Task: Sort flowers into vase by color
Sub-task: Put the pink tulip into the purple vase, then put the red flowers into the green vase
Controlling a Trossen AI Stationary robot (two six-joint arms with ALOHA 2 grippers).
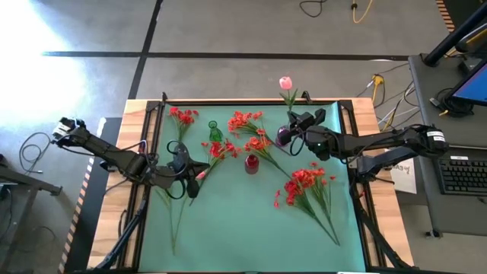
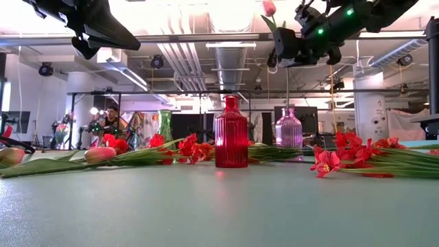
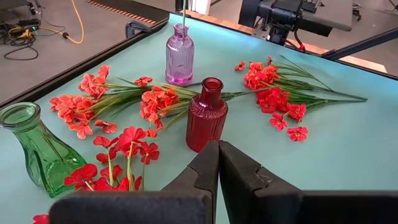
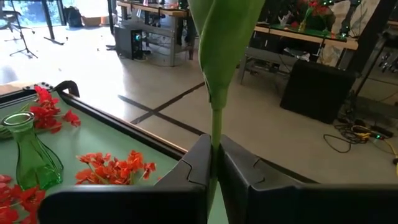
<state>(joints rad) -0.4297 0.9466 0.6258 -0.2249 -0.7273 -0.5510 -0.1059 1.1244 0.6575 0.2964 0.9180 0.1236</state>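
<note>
The right pincer [image 1: 293,122] pinches the stem of a pink tulip [image 1: 285,82], held upright above the purple vase [image 1: 283,136] in the upper right of the high view; its arm reaches in level from the frame's right edge. The left pincer [image 1: 199,170], fingers pressed together with nothing between them, hangs over the bench [image 1: 228,228] at centre left, its arm stretched in from the left. The red vase [image 1: 251,163] stands mid-frame, the green vase [image 1: 215,132] above and left of it. Red flowers [image 1: 308,183] lie scattered on the mat around them.
</note>
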